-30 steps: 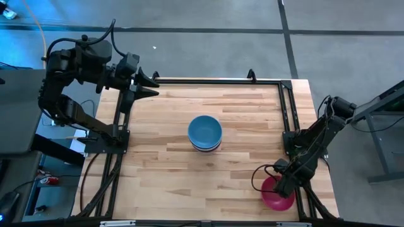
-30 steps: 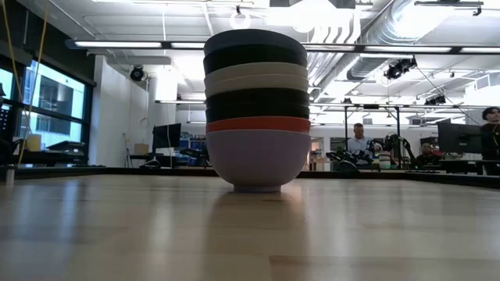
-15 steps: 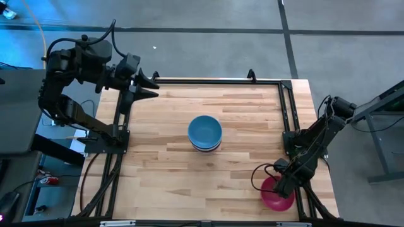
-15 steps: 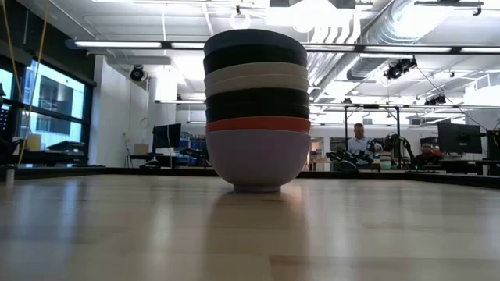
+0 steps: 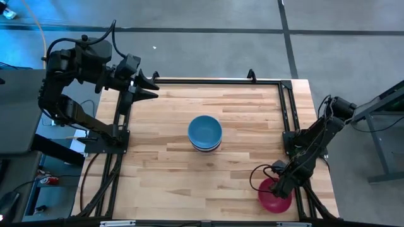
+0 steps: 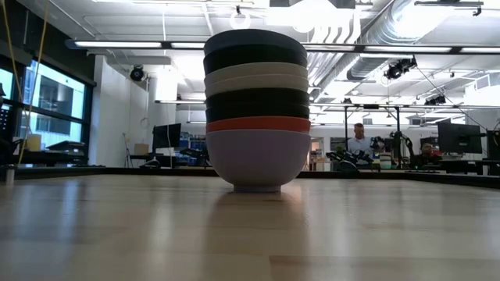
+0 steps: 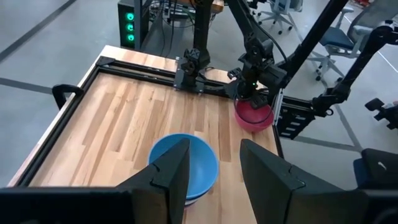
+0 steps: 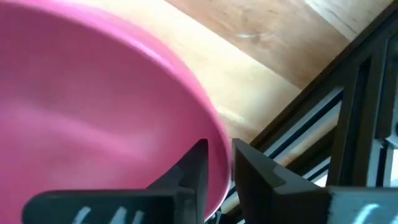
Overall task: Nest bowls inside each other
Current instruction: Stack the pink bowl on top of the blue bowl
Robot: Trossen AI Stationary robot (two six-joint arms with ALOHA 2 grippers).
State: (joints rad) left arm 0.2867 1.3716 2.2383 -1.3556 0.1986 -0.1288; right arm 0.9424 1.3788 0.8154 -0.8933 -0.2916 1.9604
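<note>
Down at the near right corner of the wooden table (image 5: 170,164), the right gripper (image 5: 281,185) straddles the rim of the magenta bowl (image 5: 273,199). One finger (image 8: 193,167) is inside the bowl and the other is outside, with the pink edge between them. That bowl sits close to the black frame rail (image 5: 291,123) on the table's right side. In the middle of the table stands the stack of bowls (image 6: 257,109), well apart from the magenta one. From above its top looks light blue (image 5: 204,130). From the side the bottom bowl is lavender (image 6: 258,158), with a red rim (image 6: 258,124) just above it. Far off, the left gripper (image 5: 151,85) hangs over the far left corner, fingers apart, holding nothing.
</note>
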